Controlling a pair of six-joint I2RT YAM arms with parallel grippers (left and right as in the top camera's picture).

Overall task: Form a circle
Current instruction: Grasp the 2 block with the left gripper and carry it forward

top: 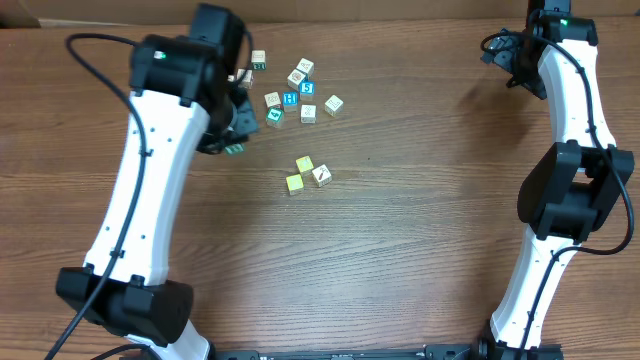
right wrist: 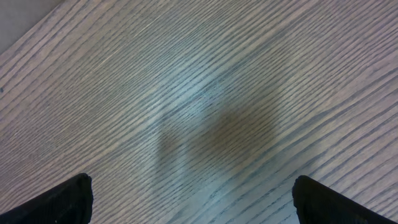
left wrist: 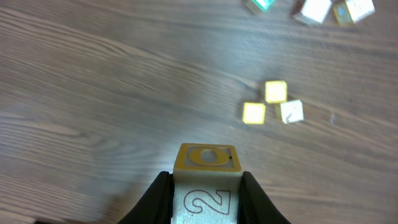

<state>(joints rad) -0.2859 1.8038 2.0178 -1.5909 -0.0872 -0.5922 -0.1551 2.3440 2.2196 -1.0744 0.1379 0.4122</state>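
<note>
Near the table's middle: the circle (top: pixel 307 173) is a tight group of three small alphabet cubes, two yellow and one white with a dark mark, lying on the wooden table (top: pixel 420 220).
Group layout: one yellow cube sits at the back, the other yellow at front left, and the white one at the right. They lie just beside one another; whether they touch cannot be told.
Same group, left wrist view: the circle (left wrist: pixel 275 92) lies ahead and to the right of the claw, apart from it.
Left gripper (left wrist: pixel 206 186): closed tight on a yellow-topped cube (left wrist: pixel 205 158), one finger pressed on each side. The cube's top face shows an O and its near face a 2.
Left gripper, overhead (top: pixel 232 138): it hangs left of the circle and just below the left edge of the scattered bunch.
Scattered bunch (top: pixel 290 92): about nine similar cubes are spread out behind the circle, clear of it.
Right gripper (right wrist: pixel 196 202): spread wide with nothing between its fingers, only bare wood below.
Right gripper, overhead (top: pixel 510 62): at the far right of the table, well apart from all cubes.
</note>
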